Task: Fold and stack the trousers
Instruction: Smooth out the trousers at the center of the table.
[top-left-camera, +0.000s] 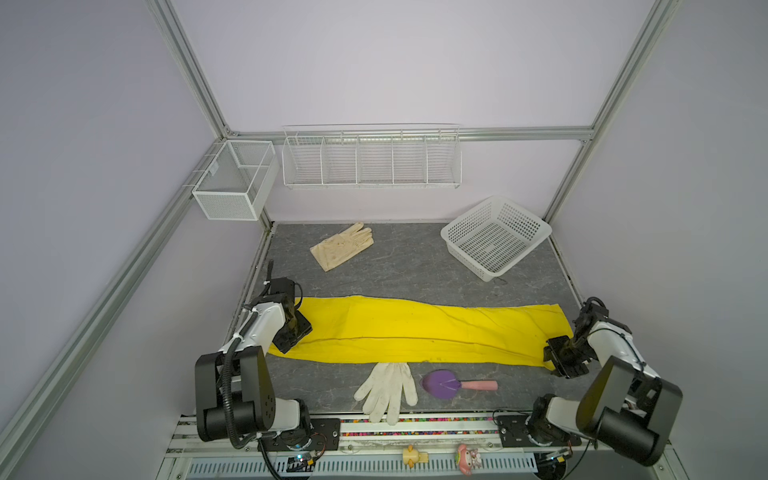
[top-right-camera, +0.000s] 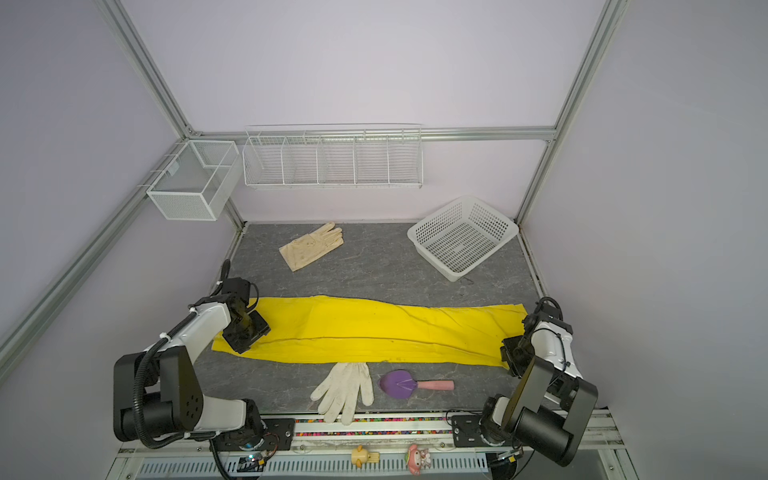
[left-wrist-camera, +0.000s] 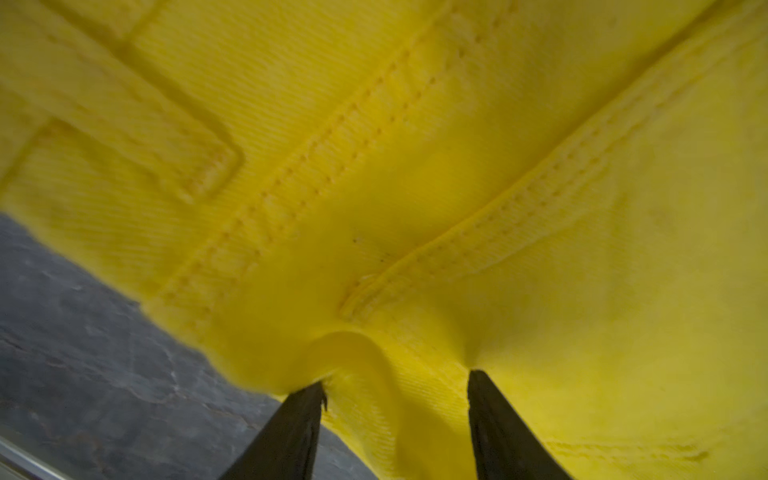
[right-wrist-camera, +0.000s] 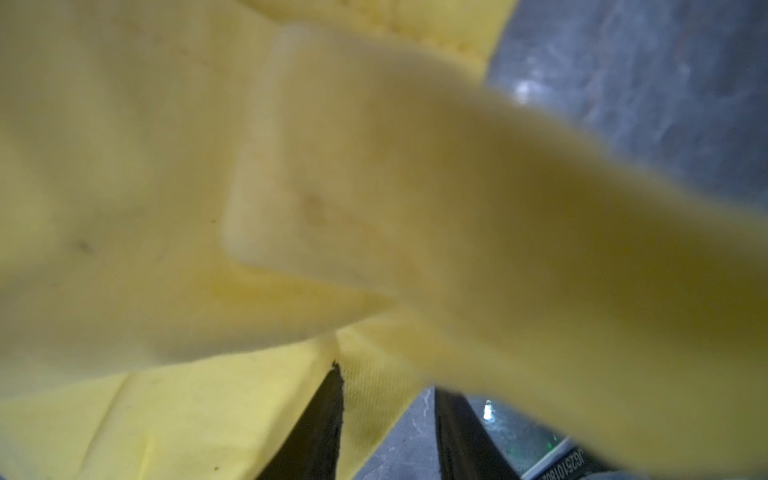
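The bright yellow cloth trousers (top-left-camera: 415, 332) lie flat on the grey marbled worktop (top-left-camera: 415, 274). They form one long band across the lower middle of both top views, with the waist at the left of the frame and the hems at the right. The step in hand looks like taking hold of both ends for a crosswise fold.

To do it well, each grasp should probably catch every layer of cloth, not only the top one. Both ends should then rise together with the band kept taut, so that one end lands squarely on the other. The carry should also stay clear of the white knitted glove (top-left-camera: 388, 390) just beside the near edge and the purple scoop with a pink handle (top-left-camera: 442, 384) next to it.

The left fingers (left-wrist-camera: 299, 428) stand apart. Their tips press into the trousers just below the waistband and a ridge of cloth bunches between them, not yet pinched. The right fingers (right-wrist-camera: 320, 424) stand apart too, though closer together. A hem edge lies between them with worktop showing beside it, and blurred cloth hides the rest.
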